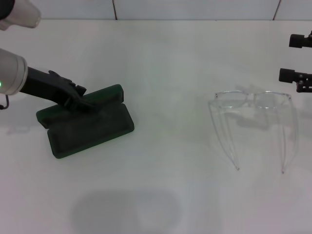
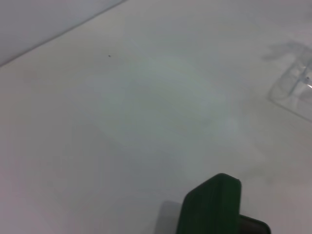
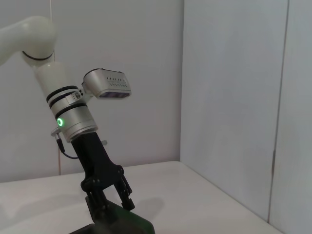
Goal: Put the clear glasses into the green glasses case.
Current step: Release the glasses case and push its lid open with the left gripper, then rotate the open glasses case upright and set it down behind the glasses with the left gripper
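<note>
The green glasses case lies open on the left of the white table, its lid raised at the back and its dark lining facing up. My left gripper reaches in from the left and sits at the lid, fingers spread, one of them touching it. The right wrist view shows this gripper open above the case. The clear glasses rest unfolded on the right, arms pointing toward the front edge. My right gripper hovers open behind and to the right of them. A lid corner and the glasses appear in the left wrist view.
The white table runs back to a pale wall. Bare tabletop lies between the case and the glasses. A soft shadow falls on the table near the front edge.
</note>
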Action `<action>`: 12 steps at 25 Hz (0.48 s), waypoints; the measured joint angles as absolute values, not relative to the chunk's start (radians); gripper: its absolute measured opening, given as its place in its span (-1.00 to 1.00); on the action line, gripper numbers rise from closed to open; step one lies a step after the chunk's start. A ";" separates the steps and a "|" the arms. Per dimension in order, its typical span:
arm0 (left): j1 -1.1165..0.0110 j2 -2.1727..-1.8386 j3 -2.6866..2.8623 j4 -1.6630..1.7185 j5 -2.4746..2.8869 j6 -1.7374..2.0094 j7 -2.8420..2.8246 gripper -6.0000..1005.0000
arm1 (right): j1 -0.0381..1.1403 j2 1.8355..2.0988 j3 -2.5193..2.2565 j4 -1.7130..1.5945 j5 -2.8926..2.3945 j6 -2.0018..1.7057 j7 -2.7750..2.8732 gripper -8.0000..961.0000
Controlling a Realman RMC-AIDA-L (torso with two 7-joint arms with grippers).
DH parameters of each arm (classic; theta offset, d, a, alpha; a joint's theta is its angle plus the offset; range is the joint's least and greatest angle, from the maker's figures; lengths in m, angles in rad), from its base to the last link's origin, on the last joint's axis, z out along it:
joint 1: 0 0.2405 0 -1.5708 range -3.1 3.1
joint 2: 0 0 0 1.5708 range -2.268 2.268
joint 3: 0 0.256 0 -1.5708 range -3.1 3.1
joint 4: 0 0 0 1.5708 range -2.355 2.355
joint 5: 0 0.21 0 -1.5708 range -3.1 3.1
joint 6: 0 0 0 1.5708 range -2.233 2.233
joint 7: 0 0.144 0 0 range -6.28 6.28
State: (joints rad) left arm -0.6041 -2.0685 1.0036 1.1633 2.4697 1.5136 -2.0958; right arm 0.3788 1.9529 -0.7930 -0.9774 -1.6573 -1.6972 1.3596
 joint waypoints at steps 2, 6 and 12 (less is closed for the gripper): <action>-0.604 -2.068 1.002 1.161 2.470 1.503 -2.098 0.46 | 0.378 1.951 -0.793 -0.974 -1.654 -1.697 1.359 0.72; -0.604 -2.071 1.005 1.162 2.497 1.488 -2.114 0.21 | 0.375 1.949 -0.792 -0.973 -1.649 -1.700 1.357 0.72; -0.613 -2.087 1.081 1.162 2.609 1.473 -2.156 -0.33 | 0.374 1.953 -0.788 -0.976 -1.647 -1.707 1.355 0.71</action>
State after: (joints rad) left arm -0.6130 -2.0867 1.0810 1.1621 2.6087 1.4735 -2.1557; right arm 0.3742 1.9533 -0.7879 -0.9758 -1.6467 -1.7074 1.3546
